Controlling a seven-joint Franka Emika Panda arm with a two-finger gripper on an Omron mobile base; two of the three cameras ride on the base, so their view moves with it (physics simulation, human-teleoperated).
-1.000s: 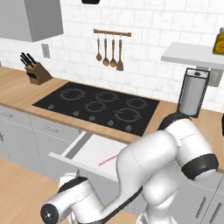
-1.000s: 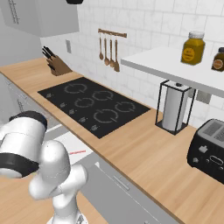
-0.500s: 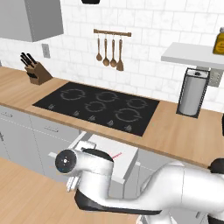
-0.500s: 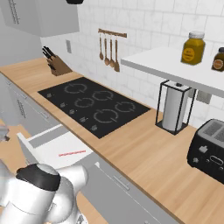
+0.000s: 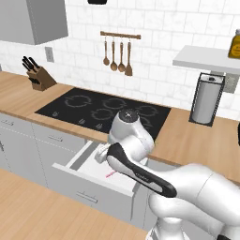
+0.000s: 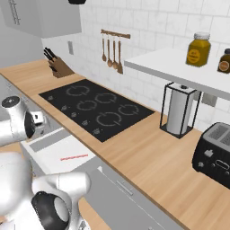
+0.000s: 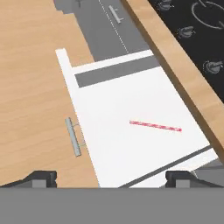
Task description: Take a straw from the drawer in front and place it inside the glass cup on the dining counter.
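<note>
Kitchen cabinets run under a wood worktop (image 6: 148, 157) with a black cooktop (image 5: 105, 108) set in it, and below that worktop the drawer (image 7: 127, 113) stands pulled open with its white inside bare to me. One straw (image 7: 155, 126), thin and red, lies flat on the drawer floor, well clear of the front edge and the bar handle (image 7: 73, 136); from the right base view I see the same straw (image 6: 74, 157) lying alone on the white.

As I read it, the opening of the drawer is done and the pick is not: the straw lies untouched. My hand (image 7: 111, 177) hangs above the drawer looking down into it, fingertips (image 7: 41, 177) spread wide apart at the bottom of the hand view, with nothing between them. What is left is the descent, the pinch on a very thin stick lying flat, the lift, then the carry to the cup and the drop inside. I have neither the glass cup nor the dining counter before me from here, so I judge the base will have to drive.

Counted: one straw, one open drawer, four utensils on the wall rail (image 5: 120, 35), one knife block (image 5: 39, 76), one paper towel holder (image 6: 179, 108), one toaster (image 6: 214, 152), two jars on the shelf (image 6: 175, 67).
</note>
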